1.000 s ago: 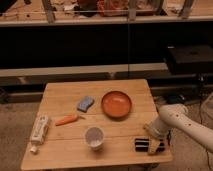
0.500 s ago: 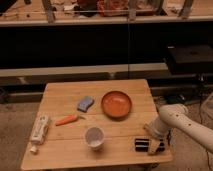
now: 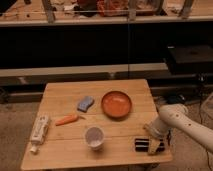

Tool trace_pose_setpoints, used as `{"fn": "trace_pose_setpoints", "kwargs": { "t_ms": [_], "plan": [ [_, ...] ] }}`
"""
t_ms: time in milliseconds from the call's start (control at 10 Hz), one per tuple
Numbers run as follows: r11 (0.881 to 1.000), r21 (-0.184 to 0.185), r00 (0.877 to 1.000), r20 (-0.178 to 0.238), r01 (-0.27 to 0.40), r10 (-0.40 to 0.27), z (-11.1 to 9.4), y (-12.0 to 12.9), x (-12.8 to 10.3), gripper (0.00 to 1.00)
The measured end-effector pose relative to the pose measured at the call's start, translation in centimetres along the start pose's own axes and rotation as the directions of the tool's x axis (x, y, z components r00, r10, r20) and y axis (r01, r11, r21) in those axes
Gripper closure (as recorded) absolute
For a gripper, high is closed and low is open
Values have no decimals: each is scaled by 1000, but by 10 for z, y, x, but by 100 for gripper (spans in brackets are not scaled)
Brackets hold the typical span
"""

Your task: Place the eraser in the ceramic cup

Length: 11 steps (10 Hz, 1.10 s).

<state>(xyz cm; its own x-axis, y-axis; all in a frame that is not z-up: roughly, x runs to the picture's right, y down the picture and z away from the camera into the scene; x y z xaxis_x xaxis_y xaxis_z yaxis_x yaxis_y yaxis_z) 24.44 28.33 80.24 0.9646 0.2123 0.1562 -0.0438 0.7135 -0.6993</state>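
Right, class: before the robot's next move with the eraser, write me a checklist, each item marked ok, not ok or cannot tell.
1. Eraser lies flat at the table's front right: ok.
2. Hand sits at the eraser's right end: ok.
3. Hand has a firm hold on the eraser: cannot tell.
4. Ceramic cup stands upright, mouth up, looks empty: ok.
5. Bare table between eraser and cup; carrot and bowl lie farther back: ok.
6. Eraser in cup: not ok.
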Motion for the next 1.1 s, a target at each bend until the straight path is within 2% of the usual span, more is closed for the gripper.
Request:
{"fn": "trace_pose_setpoints", "kwargs": {
  "t_ms": [200,500,800,1000,1100],
  "plan": [
    [1000,0,1000,0,0,0,0,0,0,21],
    [1000,0,1000,0,0,0,0,0,0,47],
    [1000,2,1000,5,1,-1,-5,-1,-3,77],
    [1000,-3,1000,2,1,-1,-8,0,-2,93],
    [1000,-2,1000,0,4,-4,-8,0,-2,94]
  ]
}}
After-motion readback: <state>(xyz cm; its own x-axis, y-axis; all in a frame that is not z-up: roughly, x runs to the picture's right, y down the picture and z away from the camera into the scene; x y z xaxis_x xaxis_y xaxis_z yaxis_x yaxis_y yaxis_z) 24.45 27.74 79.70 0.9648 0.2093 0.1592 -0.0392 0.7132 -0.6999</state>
